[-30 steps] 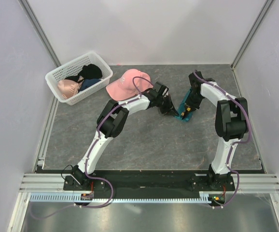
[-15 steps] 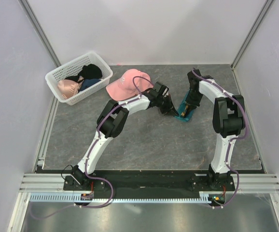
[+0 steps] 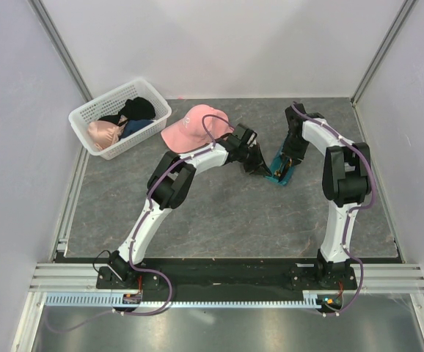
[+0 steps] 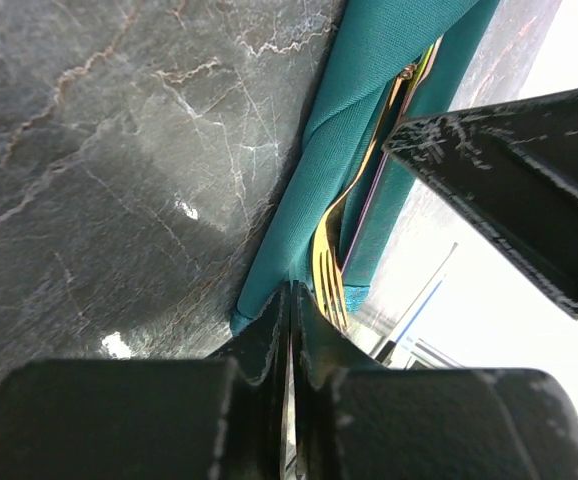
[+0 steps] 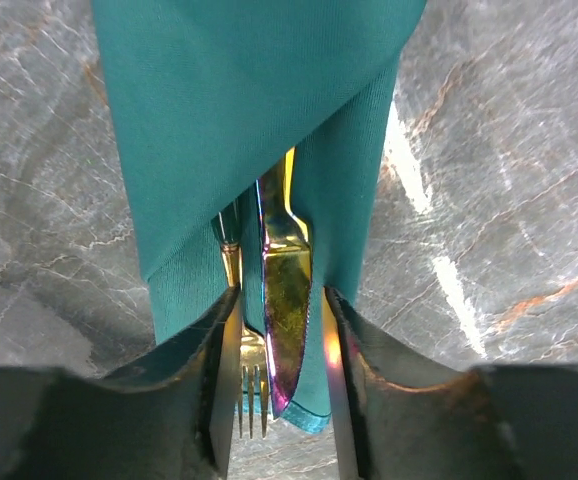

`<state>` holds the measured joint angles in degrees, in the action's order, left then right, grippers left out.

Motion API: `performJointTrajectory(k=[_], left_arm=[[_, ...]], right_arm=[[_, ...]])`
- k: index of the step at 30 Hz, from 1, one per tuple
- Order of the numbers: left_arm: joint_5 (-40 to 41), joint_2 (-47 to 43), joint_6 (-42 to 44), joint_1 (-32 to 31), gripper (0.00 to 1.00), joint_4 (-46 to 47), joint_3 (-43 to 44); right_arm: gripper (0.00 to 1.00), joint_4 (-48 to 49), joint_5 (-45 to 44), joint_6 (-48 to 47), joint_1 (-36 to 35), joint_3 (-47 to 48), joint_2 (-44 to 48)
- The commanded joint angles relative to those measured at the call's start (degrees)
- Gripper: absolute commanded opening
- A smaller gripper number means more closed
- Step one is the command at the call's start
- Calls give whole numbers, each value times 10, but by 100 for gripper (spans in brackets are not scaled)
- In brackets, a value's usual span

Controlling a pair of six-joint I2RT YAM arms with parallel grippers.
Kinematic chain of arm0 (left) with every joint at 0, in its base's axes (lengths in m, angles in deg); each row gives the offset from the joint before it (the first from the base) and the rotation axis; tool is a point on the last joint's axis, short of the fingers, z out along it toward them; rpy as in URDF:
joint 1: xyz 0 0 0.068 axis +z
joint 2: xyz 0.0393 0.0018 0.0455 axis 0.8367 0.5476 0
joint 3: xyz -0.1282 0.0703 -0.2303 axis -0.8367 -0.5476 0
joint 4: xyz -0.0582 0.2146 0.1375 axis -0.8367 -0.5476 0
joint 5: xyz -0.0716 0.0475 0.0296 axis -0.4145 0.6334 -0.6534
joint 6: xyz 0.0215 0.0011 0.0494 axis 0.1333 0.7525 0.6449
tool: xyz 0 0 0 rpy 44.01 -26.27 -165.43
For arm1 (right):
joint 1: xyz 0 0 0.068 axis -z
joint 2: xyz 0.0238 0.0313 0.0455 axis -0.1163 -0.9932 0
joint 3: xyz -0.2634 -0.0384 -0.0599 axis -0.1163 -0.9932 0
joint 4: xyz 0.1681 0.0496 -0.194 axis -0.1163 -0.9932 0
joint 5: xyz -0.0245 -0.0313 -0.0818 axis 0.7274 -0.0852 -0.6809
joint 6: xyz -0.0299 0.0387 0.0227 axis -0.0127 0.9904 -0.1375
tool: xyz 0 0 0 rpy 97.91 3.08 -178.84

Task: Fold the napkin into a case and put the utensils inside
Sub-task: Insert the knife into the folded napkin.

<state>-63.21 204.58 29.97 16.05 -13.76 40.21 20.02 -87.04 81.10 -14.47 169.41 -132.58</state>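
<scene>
Under the napkin (image 5: 249, 100), fork (image 5: 253, 352) handle hidden, knife (image 5: 287, 290) half covered

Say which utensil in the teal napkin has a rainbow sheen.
The knife, its broad blade shimmering purple, green and orange. The fork beside it is plain gold, with tines showing.

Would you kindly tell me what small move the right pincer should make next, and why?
Probably lift the right pincer straight up and clear. Its jaws stand apart astride the knife and fork, which already lie tucked in the folded napkin, so dragging sideways might pull them out.
</scene>
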Motion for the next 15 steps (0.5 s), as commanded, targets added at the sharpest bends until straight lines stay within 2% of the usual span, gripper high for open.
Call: performJointTrajectory(k=[1, 5, 8, 15], left_arm=[[4, -31, 33, -4, 12, -12, 6], [1, -61, 31, -3, 28, -10, -1], [0, -97, 33, -1, 35, -15, -17], [0, -211, 80, 9, 38, -61, -81]], right_arm=[[48, 3, -1, -8, 4, 29, 2], [52, -9, 7, -10, 3, 32, 21], [54, -32, 10, -14, 4, 29, 53], [59, -58, 27, -56, 3, -35, 165]])
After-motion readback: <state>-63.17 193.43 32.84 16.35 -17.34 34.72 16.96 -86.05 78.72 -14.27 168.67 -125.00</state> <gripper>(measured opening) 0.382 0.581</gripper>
